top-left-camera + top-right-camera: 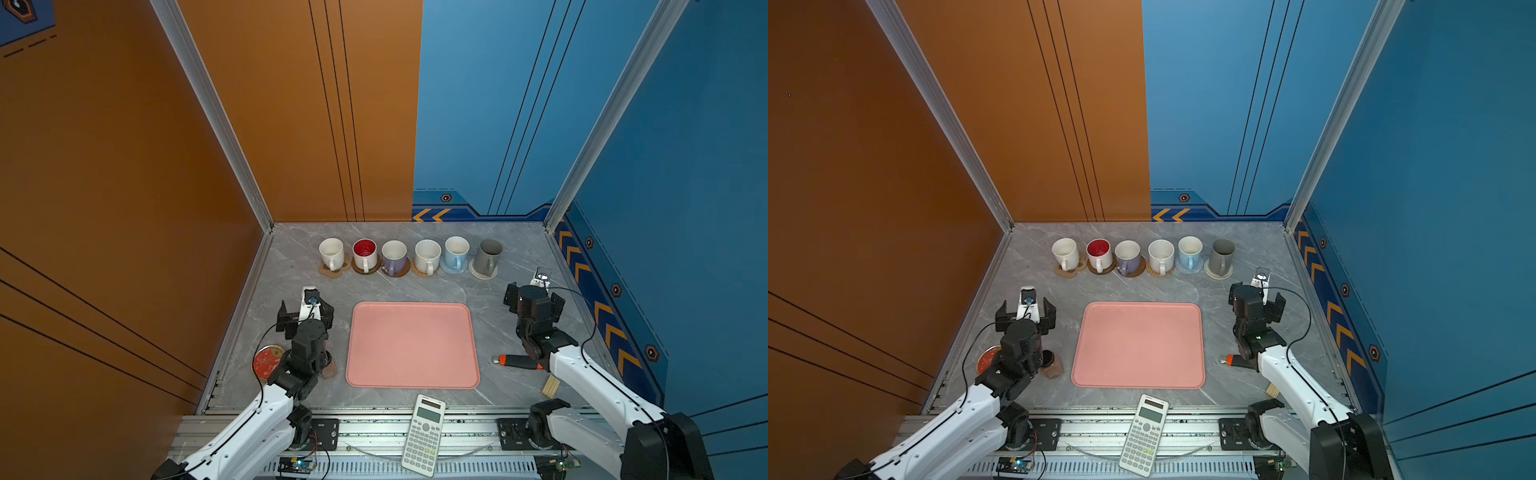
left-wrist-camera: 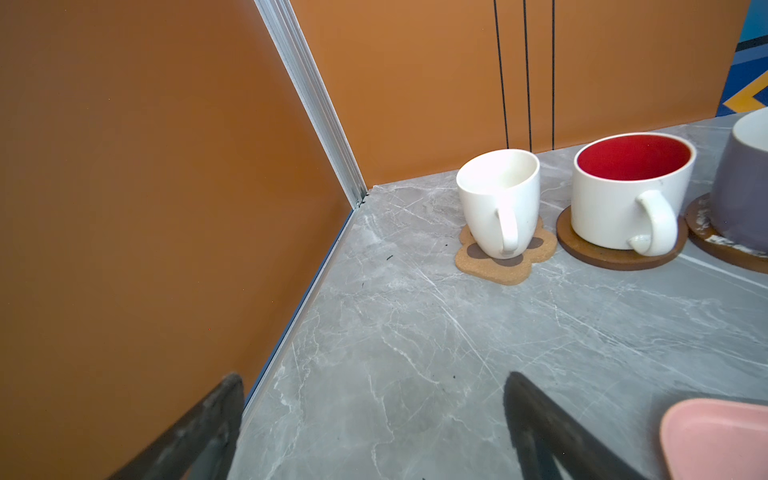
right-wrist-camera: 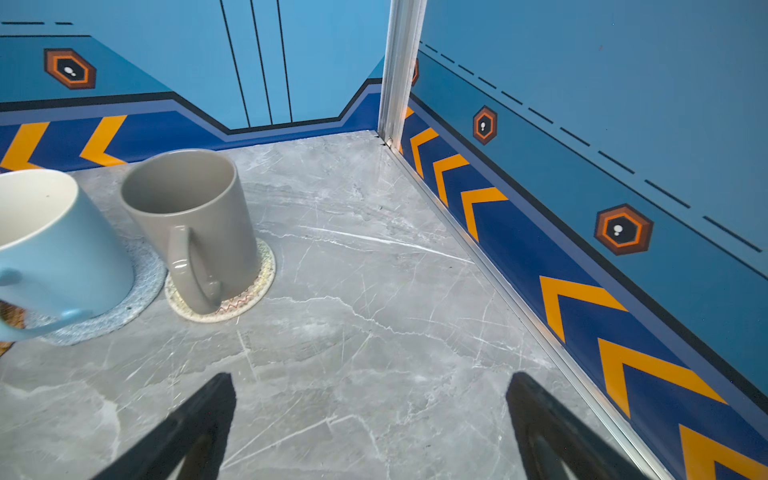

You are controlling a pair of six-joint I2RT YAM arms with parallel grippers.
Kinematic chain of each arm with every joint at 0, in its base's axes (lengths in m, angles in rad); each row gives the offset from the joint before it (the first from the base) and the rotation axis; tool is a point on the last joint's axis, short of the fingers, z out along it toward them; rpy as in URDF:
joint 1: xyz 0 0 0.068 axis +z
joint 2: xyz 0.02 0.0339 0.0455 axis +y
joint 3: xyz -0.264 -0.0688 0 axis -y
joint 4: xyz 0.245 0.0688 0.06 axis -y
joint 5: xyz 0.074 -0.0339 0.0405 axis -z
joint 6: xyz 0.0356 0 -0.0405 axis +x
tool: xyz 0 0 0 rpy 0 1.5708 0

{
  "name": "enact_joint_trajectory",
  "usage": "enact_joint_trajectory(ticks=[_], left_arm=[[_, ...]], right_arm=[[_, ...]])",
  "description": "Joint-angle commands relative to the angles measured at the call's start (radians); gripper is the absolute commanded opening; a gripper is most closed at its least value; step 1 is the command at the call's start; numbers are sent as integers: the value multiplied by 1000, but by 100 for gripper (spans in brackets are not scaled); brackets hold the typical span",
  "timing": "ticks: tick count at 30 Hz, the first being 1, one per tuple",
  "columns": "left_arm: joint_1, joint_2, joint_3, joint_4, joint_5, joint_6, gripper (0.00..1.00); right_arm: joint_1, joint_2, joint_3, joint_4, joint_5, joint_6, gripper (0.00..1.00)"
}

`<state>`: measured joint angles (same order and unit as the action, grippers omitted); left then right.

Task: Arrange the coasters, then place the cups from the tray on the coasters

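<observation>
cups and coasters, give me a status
Left gripper open, right gripper open, both empty. All six cups on coasters; pink tray bare. Nothing in the way.

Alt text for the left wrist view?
A white mug stands on a tan paw-shaped coaster beside a red-lined white mug on a brown disc coaster, near the orange walls' corner. The left gripper hangs open over the grey table; a corner of the pink tray shows.

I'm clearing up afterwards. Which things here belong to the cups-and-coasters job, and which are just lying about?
Job: six cups, six coasters under them, pink tray.
Lying about: red tin, brown jar, calculator, orange-black tool, wooden piece.
</observation>
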<state>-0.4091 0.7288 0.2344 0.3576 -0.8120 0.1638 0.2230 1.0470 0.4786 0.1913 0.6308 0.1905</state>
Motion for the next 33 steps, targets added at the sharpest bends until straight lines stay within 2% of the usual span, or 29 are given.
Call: enact_joint_trajectory(ticks=[1, 8, 14, 17, 19, 27, 33], left_arm=[[62, 39, -12, 104, 117, -44, 98], [193, 201, -33, 227, 280, -106, 98], [266, 311, -48, 361, 338, -144, 98], [300, 376, -47, 418, 378, -158, 98], [308, 425, -40, 449, 402, -151, 98], [327, 555, -23, 590, 468, -125, 98], [360, 616, -12, 642, 589, -152, 98]], right_arm=[[-24, 38, -28, 136, 29, -28, 100], [-45, 208, -82, 394, 42, -82, 100], [-37, 389, -118, 675, 29, -153, 100], [-30, 458, -112, 741, -19, -184, 100], [-28, 447, -97, 692, -28, -177, 100], [-34, 441, -143, 775, -75, -189, 100], [-35, 439, -192, 863, -104, -195, 100]])
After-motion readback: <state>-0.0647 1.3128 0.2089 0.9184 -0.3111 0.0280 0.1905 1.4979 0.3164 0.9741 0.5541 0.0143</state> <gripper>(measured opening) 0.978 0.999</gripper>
